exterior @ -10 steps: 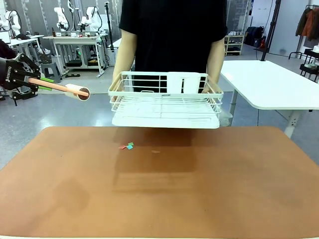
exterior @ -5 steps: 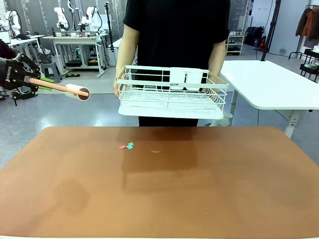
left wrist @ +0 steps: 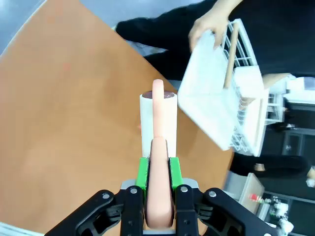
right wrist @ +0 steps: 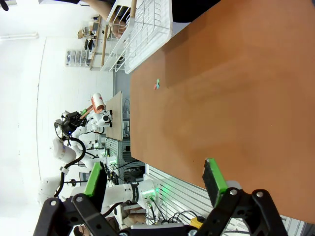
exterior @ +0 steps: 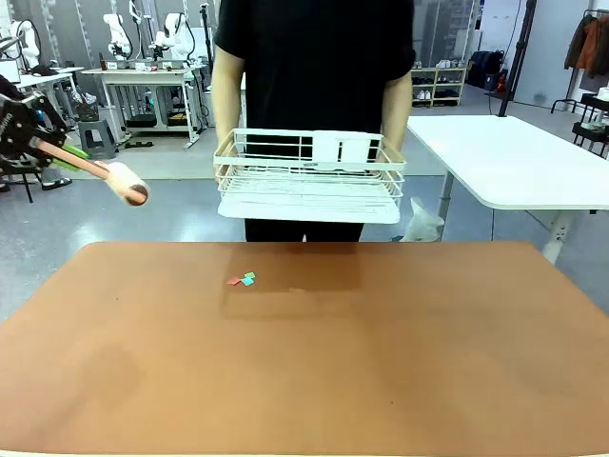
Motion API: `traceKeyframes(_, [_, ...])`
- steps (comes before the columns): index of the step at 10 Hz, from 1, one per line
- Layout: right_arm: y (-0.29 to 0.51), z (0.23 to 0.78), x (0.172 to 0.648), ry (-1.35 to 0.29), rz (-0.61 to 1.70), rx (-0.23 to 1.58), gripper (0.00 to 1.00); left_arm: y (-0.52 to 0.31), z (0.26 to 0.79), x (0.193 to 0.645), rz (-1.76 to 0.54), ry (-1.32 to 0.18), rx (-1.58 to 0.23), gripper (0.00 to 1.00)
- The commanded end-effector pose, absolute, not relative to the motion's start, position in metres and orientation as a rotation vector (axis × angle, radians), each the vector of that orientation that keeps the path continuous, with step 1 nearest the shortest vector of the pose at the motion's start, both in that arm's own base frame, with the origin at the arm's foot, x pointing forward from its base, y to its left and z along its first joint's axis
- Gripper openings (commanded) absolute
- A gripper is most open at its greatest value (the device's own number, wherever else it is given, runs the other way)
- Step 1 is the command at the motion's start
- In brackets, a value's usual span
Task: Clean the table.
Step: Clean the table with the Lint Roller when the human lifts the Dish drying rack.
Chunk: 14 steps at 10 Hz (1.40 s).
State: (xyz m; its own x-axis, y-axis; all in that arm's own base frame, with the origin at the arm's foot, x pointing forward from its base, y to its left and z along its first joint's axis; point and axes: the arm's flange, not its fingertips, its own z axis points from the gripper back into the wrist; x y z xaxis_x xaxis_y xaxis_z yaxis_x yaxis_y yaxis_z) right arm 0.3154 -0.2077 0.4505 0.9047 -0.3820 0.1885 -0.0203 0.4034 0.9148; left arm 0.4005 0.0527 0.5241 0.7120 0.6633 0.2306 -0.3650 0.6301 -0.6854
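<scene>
Left fingers (left wrist: 142,172) are clamped tight on the pink handle of a lint roller (left wrist: 158,118). They're up in the air off the tabletop's (exterior: 304,381) far left corner, so the tabletop sits lower and to their right. Right fingers (right wrist: 93,181) are spread wide apart, with the tabletop stretching out beyond them. A few little coloured scraps (exterior: 243,279) lie near its far edge. A person (exterior: 314,67) at the far side holds a white wire rack (exterior: 306,181) up off the tabletop.
</scene>
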Motion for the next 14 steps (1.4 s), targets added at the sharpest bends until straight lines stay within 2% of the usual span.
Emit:
traceKeyframes(1, [-0.207,0.454,0.314,-0.411,-0.234,1.150,1.00,0.056,0.558,0.429,0.474,-0.325,-0.568,0.21])
traceKeyframes(3, [-0.207,0.454,0.314,-0.411,-0.234,1.150,1.00,0.042,0.527,0.472,0.140,-0.220,-0.442,0.21])
traceKeyframes(5, [-0.207,0.454,0.314,-0.411,-0.234,1.150,1.00,0.027,0.503,0.505,0.027,-0.076,-0.425,0.21])
traceKeyframes(7, [-0.207,0.454,0.314,-0.411,-0.234,1.150,1.00,0.019,0.479,0.526,0.045,-0.112,-0.438,0.21])
traceKeyframes(8, [-0.207,0.454,0.314,-0.411,-0.234,1.150,1.00,0.022,0.479,0.527,0.108,-0.133,-0.507,0.21])
traceKeyframes(9, [-0.207,0.454,0.314,-0.411,-0.234,1.150,1.00,0.009,0.470,0.518,0.033,-0.077,-0.437,0.21])
traceKeyframes(14, [-0.207,0.454,0.314,-0.411,-0.234,1.150,1.00,0.008,0.466,0.526,0.042,-0.079,-0.450,0.21])
